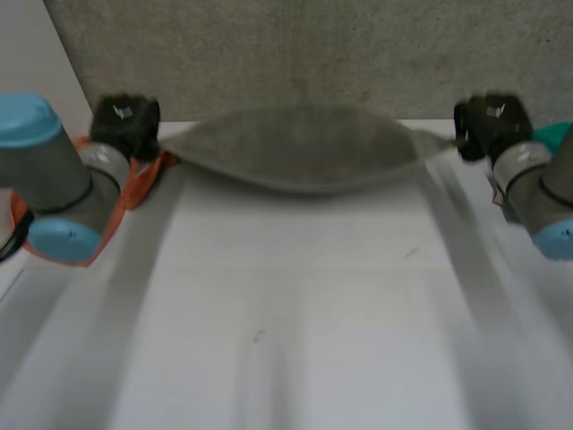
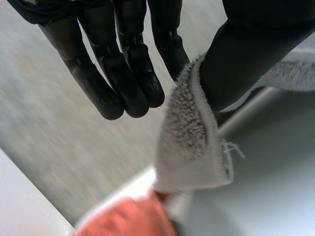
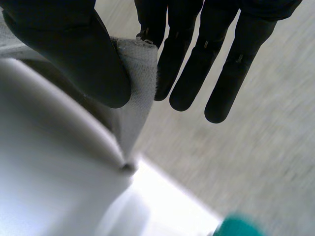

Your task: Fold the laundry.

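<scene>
**Item 1, grey towel.** I log it in the upper middle of the head view. It is strung sideways between the two hands along the table's far edge, and its middle sags in a shallow bow. I cannot tell whether the lowest part touches the table.

**Item 2, left hand.** It sits in the upper left of the head view, at the towel's left end. In its own wrist view the thumb presses a hemmed, nubbly corner of the towel against the nearest finger. The other fingers are straight and close together, just beside the cloth. I record this hand as pinching the towel corner.

**Item 3, right hand.** It sits in the upper right of the head view, where the towel narrows to a point. In its own wrist view the thumb lies over the towel corner and traps it against the nearest finger. The remaining fingers are straight. I record this hand as pinching the other corner.

**Item 4, orange cloth.** It is at the left of the head view, lying under the left arm. In the left wrist view it lies near the hanging towel corner.

**Item 5, teal object.** It is at the right edge of the head view, beside the right arm. It is too blurred for me to identify.

**Item 6, white table.** It takes up the lower part of the head view.

**Item 7, grey speckled surface.** It runs across the top of the head view, beyond the table.
</scene>
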Motion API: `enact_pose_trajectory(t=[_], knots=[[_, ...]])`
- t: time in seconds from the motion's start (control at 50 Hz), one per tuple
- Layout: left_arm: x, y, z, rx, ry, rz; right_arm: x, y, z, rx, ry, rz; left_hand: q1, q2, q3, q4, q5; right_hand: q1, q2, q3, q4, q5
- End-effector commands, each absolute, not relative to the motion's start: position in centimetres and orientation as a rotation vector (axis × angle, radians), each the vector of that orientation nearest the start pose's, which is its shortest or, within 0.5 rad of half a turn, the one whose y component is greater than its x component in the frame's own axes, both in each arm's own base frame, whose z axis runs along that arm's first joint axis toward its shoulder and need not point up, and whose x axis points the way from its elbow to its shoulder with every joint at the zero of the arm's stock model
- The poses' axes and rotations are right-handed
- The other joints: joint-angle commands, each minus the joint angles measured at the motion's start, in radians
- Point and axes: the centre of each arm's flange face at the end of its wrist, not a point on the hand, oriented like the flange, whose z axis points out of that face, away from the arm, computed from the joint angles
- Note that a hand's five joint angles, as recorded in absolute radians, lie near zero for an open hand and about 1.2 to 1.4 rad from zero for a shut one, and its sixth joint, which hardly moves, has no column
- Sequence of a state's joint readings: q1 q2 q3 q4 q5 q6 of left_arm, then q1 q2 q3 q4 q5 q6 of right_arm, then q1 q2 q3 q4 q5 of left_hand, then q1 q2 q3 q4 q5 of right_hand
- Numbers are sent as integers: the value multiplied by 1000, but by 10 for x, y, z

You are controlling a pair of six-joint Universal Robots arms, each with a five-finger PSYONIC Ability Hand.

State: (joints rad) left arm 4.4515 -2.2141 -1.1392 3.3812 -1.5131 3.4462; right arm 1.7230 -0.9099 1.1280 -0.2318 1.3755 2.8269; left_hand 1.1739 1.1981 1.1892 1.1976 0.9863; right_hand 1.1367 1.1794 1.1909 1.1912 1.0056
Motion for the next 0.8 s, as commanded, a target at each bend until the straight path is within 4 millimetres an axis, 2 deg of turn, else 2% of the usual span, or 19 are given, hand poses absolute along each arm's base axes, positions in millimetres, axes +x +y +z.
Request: enact_pose_trajectory(t=[0.02,0.06,0.08,0.12,0.14,0.2,0.22,0.3,0.38,0.44,0.58,0.6,0.64,0.7,0.8], knots=[[-235,-360,167,976,2163,-1921,193,-394,161,-925,2392,-1924,222,198,207,199,235,260,217,205,205,216],[-229,-348,166,1024,2170,-1837,187,-386,160,-976,2445,-1869,222,198,207,199,235,260,217,205,205,216],[-223,-333,167,1080,2187,-1733,179,-378,164,-1021,2493,-1820,222,198,207,199,235,260,217,205,205,216],[-216,-317,166,1140,2216,-1602,171,-368,170,-1080,2540,-1764,222,198,207,199,235,260,217,205,205,216],[-208,-299,167,1209,2244,-1454,164,-358,177,-1142,2581,-1706,222,198,207,199,235,260,217,205,205,216],[-197,-273,168,1304,2285,-1258,154,-340,181,-1251,2646,-1575,222,198,207,199,235,260,217,205,205,216],[-189,-258,171,1354,2304,-1150,147,-328,182,-1333,2688,-1474,222,198,207,199,235,260,217,205,205,216],[-182,-232,178,1495,2315,-1021,137,-300,181,-1563,2699,-1230,222,198,207,199,235,260,217,205,205,216],[-184,-222,186,1595,2288,-1005,138,-298,182,-1685,2660,-1234,222,198,207,199,235,260,217,205,205,216],[-188,-229,192,1595,2256,-1051,140,-304,180,-1653,2664,-1276,222,198,207,199,235,260,217,205,205,216],[-208,-280,207,1397,2237,-1287,158,-342,174,-1392,2622,-1543,222,198,207,199,235,260,217,205,205,216],[-212,-292,208,1337,2250,-1330,163,-352,174,-1337,2594,-1618,222,198,207,199,235,260,217,205,205,216],[-217,-302,207,1305,2258,-1352,168,-362,174,-1284,2567,-1689,222,198,207,199,235,260,217,205,205,216],[-233,-321,205,1247,2262,-1409,177,-386,174,-1166,2501,-1846,222,198,207,199,235,260,217,205,205,216],[-247,-346,203,1175,2221,-1463,188,-411,170,-1082,2463,-1966,222,198,207,199,235,260,217,205,205,216]])
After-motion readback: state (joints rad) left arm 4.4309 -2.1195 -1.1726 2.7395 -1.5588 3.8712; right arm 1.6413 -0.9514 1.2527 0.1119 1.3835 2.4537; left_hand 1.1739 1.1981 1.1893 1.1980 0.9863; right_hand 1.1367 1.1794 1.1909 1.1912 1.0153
